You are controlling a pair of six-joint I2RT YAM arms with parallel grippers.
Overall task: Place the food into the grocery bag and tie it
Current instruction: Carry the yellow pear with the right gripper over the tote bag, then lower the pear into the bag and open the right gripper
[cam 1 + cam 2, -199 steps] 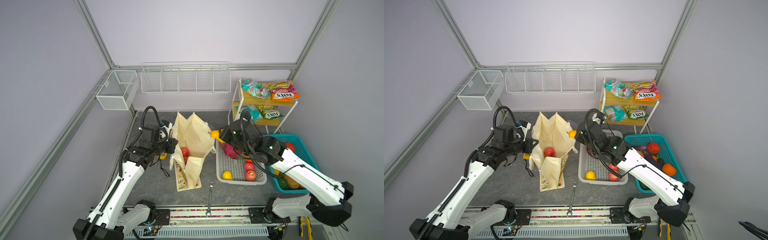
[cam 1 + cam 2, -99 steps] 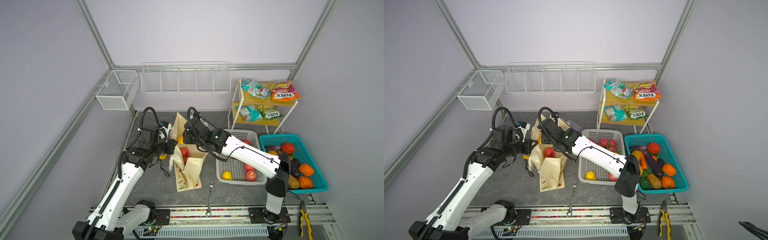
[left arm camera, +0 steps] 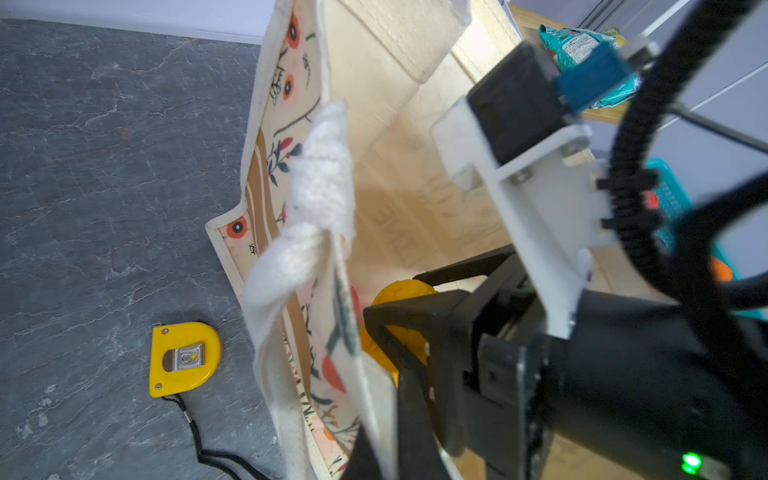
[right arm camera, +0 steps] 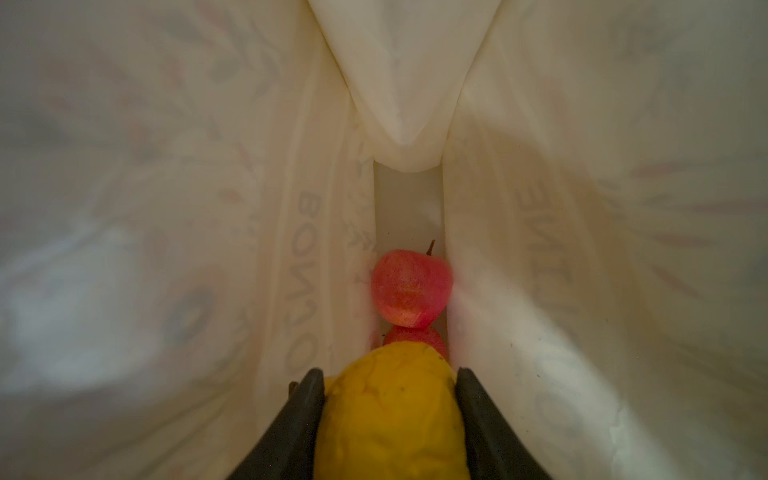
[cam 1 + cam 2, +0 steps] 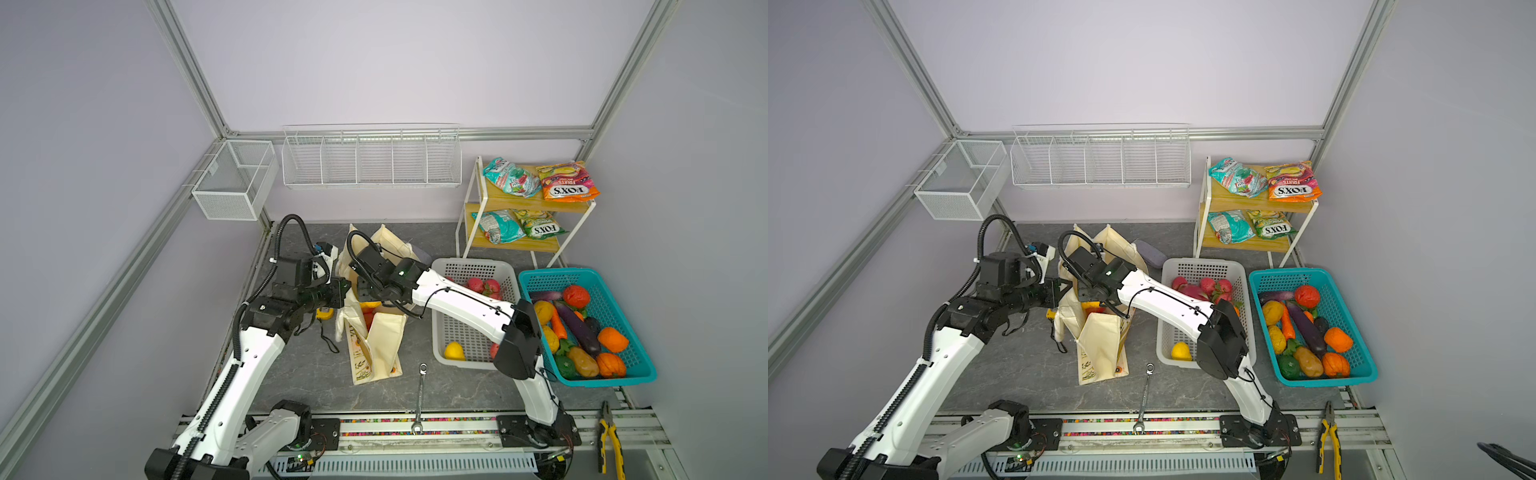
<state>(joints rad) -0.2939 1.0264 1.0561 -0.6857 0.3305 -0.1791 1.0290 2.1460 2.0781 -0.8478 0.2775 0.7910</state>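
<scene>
The grocery bag (image 5: 384, 340) is stood open on the dark worktop (image 5: 307, 374), left of the middle, and is seen in both top views. Its left rim is pinched by the left end effector (image 5: 341, 291), whose jaws are fully closed on the cloth. The white rope handle (image 3: 322, 187) is seen draped beside that rim in the left wrist view. The right end effector (image 4: 389, 376) is lowered into the bag's mouth, its jaws held partly apart around a yellow fruit (image 4: 390, 419).

At the bottom of the bag a red apple (image 4: 409, 286) is shown only by the right wrist view, with a second red piece half hidden under the fruit. From above, the inside of the bag is largely blocked by the right arm, and only a sliver of yellow and red can be made out.

A yellow tape measure (image 3: 183, 359) is laid on the worktop just left of the bag. To the right, a grey basket (image 5: 473, 262) and beyond it a teal basket (image 5: 557, 272) are seen holding more fruit and vegetables; part of the grey one is covered by the right arm. Snack packets (image 5: 509, 181) are kept on a two-tier shelf (image 5: 515, 203) at the far right. A wrench (image 5: 419, 390) is laid near the front edge, and pliers (image 5: 609, 432) at the near right. A grey object (image 5: 1150, 253) behind the bag cannot be identified.
</scene>
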